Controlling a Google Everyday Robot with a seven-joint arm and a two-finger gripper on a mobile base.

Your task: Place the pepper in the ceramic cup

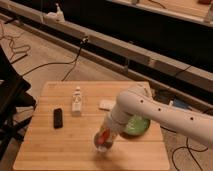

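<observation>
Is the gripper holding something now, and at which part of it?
The gripper, over the ceramic cup, has the pepper at its tip; which part of it is held cannot be told.
</observation>
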